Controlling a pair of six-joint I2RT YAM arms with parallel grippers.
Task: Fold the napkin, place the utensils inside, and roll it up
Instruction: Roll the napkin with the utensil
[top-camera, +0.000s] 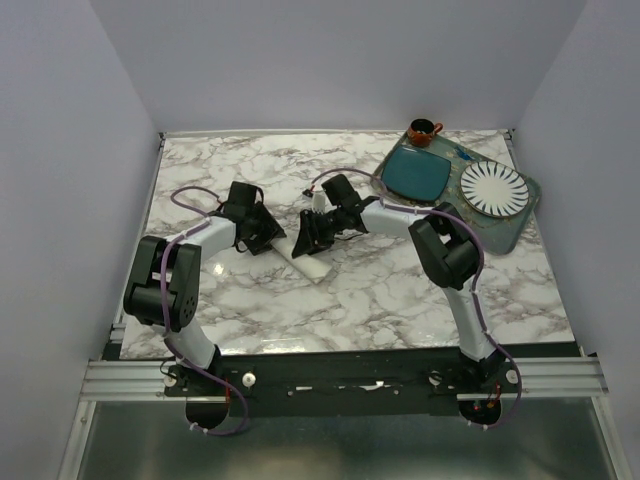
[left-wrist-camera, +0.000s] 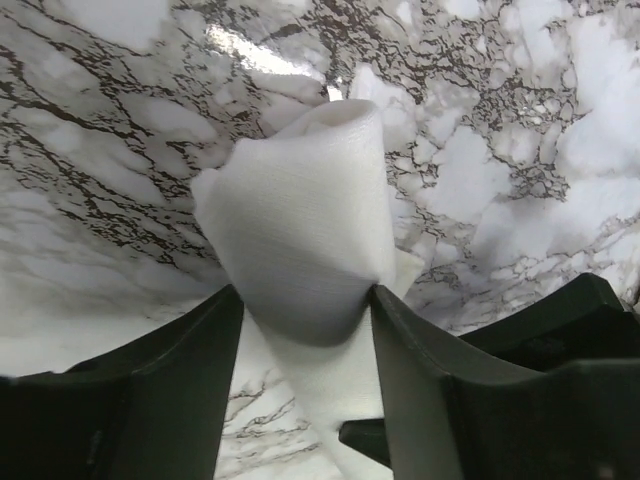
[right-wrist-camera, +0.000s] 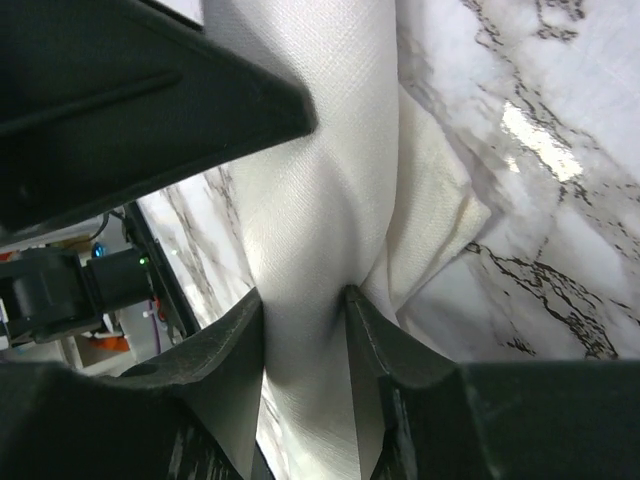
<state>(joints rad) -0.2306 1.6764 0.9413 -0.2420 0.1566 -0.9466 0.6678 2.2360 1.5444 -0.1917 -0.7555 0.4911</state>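
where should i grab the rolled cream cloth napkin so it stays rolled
Across the round body of the rolled cream cloth napkin, coming from above, one finger on each long side, as the left gripper and right gripper pinch it now. The soft tube dents when squeezed, so a crosswise grip should hold its layers wound.

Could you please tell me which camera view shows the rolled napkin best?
The left wrist view: the napkin sits centred, its rolled shape and far end visible above the fingers. The right wrist view shows only a stretch of its side; the top view, most of its length, but small and partly hidden by the grippers.
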